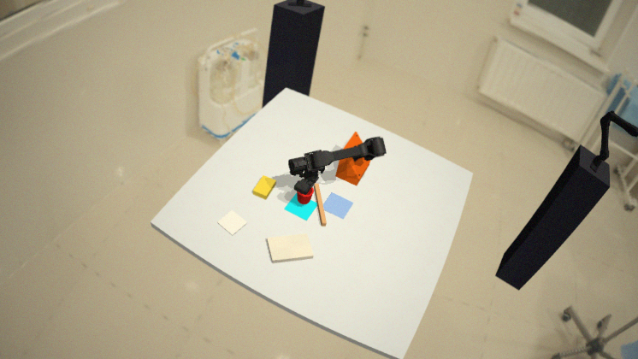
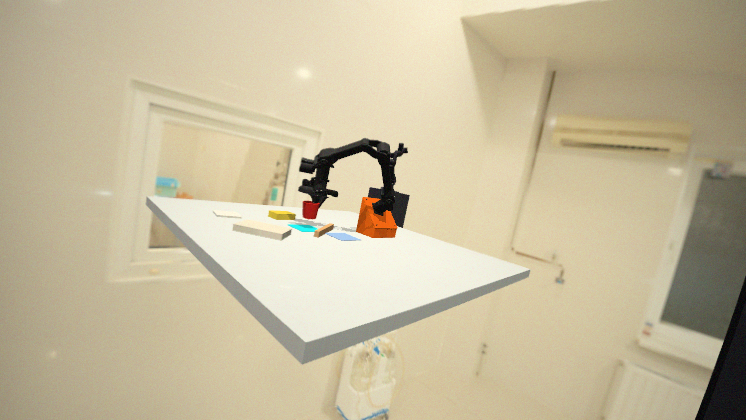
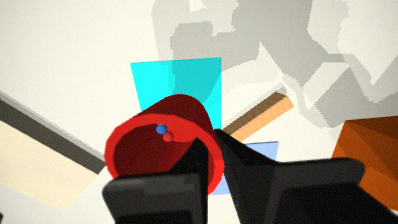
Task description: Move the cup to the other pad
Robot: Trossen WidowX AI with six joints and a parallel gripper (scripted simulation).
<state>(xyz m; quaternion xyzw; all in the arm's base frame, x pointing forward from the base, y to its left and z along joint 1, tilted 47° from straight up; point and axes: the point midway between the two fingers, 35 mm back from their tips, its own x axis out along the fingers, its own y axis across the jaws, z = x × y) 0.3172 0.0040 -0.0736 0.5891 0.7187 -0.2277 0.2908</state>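
The red cup (image 1: 304,197) (image 2: 310,209) (image 3: 185,105) is off the table, roughly upright, above the cyan pad (image 1: 301,212) (image 2: 302,228) (image 3: 150,80) and toward one side of it in the top view. My gripper (image 1: 307,189) (image 2: 316,202) (image 3: 210,133) is shut on the cup's wall, one finger inside the rim and one outside. A blue marble (image 3: 161,129) and a red marble (image 3: 168,137) lie inside the cup. The light blue pad (image 1: 339,206) (image 2: 342,236) (image 3: 262,150) has nothing on it. The far part of the cup's inside is hidden by the finger.
A wooden bar (image 1: 320,205) (image 2: 324,230) (image 3: 260,117) lies between the pads. An orange block (image 1: 352,173) (image 2: 376,229) (image 3: 370,155) stands by the arm's base. A yellow block (image 1: 264,186) (image 2: 281,214), a cream slab (image 1: 290,248) (image 2: 261,230) (image 3: 45,165) and a cream tile (image 1: 232,222) (image 2: 227,213) lie around.
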